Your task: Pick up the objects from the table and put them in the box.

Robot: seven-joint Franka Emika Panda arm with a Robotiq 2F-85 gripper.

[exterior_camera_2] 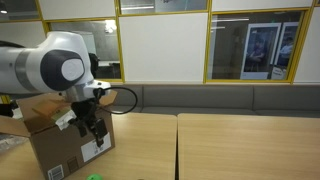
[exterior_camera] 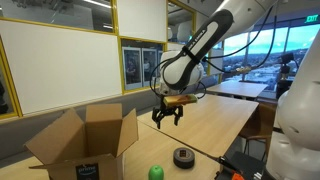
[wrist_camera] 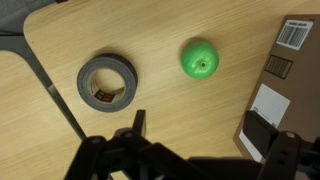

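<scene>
Presently, in an exterior view, the end effector (exterior_camera: pixel 167 117) is seen hanging above the counter (exterior_camera: pixel 225 120), jaws spread wide, with nothing held or touched. Below it, the black tape roll (exterior_camera: pixel 184 156) and the green fruit (exterior_camera: pixel 155 172) lie near the counter's near edge, close together but apart. The open box (exterior_camera: pixel 80 140) stands beside them toward the counter's end.

In an exterior view, the end effector (exterior_camera_2: pixel 93 128) is shown in front of the box (exterior_camera_2: pixel 55 150), again empty.

In the wrist view, the roll (wrist_camera: pixel 106 82) lies flat near a rounded corner of the counter (wrist_camera: pixel 60 35). The fruit (wrist_camera: pixel 199 58) sits between it and the box (wrist_camera: pixel 285 80). Both objects are judged light. The roll looks stiff and could be pinched across 1 wall of its ring. The fruit looks smooth and may roll, so a grip across its middle is advised.
</scene>
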